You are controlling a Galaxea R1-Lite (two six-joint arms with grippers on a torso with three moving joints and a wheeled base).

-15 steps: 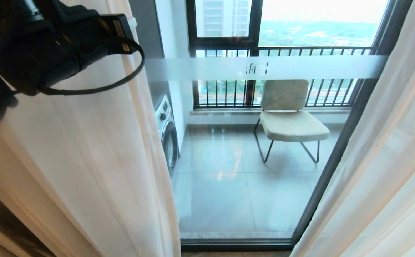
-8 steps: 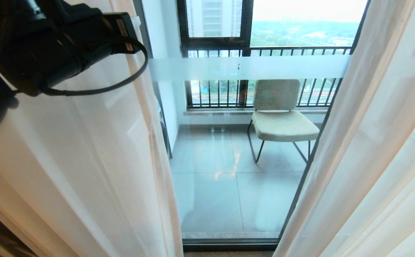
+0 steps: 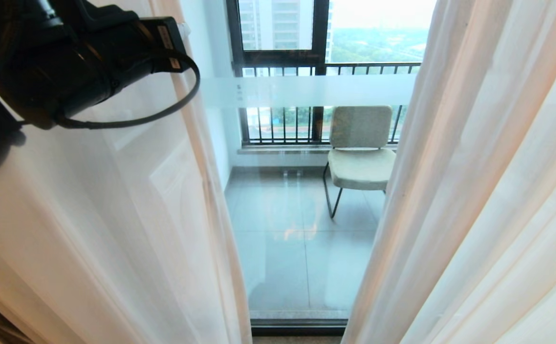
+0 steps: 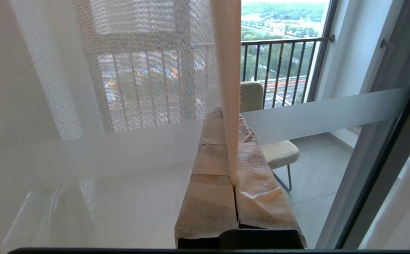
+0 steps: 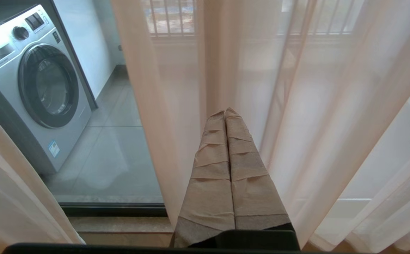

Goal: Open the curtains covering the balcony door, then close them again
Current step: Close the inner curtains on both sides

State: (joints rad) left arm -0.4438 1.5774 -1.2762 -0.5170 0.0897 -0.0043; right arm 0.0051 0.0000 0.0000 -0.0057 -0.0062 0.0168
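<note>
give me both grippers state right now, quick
Left gripper: shut on the edge of the sheer curtain.
Right gripper: shut on the curtain folds.

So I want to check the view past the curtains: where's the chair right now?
In the head view the chair stands on the balcony beyond the glass door, in front of the bar railing, its right side hidden behind the right sheer curtain.

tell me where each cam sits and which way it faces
Head view: on the head, looking down through the balcony door between sheer curtains; left arm at upper left.
Left wrist view: behind the left gripper, shut on a curtain edge.
Right wrist view: behind the shut right gripper, facing sheers.
Head and left wrist views share the chair.
</note>
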